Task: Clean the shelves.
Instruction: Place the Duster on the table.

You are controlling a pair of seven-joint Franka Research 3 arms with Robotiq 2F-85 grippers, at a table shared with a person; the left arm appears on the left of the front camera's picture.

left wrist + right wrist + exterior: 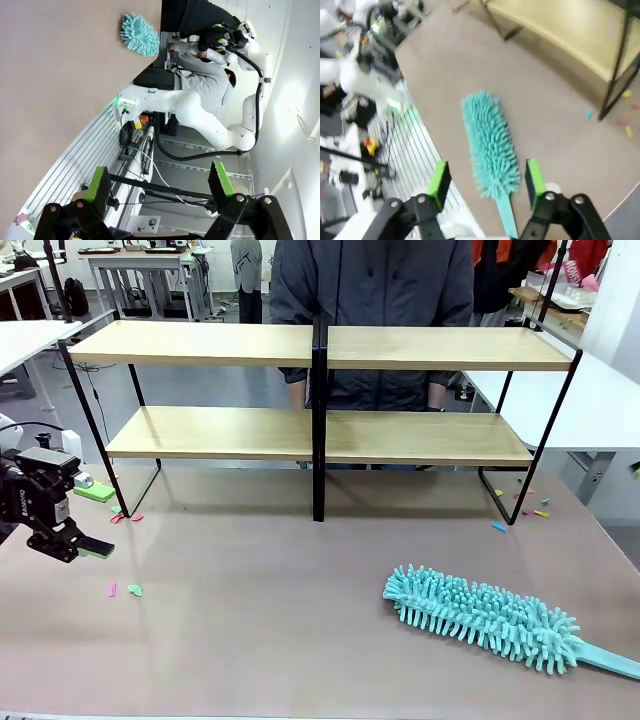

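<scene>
Figure: the shelves [320, 435], a 2-tier rack with 4 light-wood boards, stand bare at the far side of the bench [260, 640], while small coloured scraps [125, 589] lie on the bench near the rack's feet, so the cleaning looks largely done, with the duster [490, 142] set down. The right pincer [485, 182] hangs released above the duster, its 2 green pads either side of the handle end without touching it, and the shelves lie beyond its fingertips. The left pincer [85, 545] is also spread and empty, with the shelves well apart from it.
</scene>
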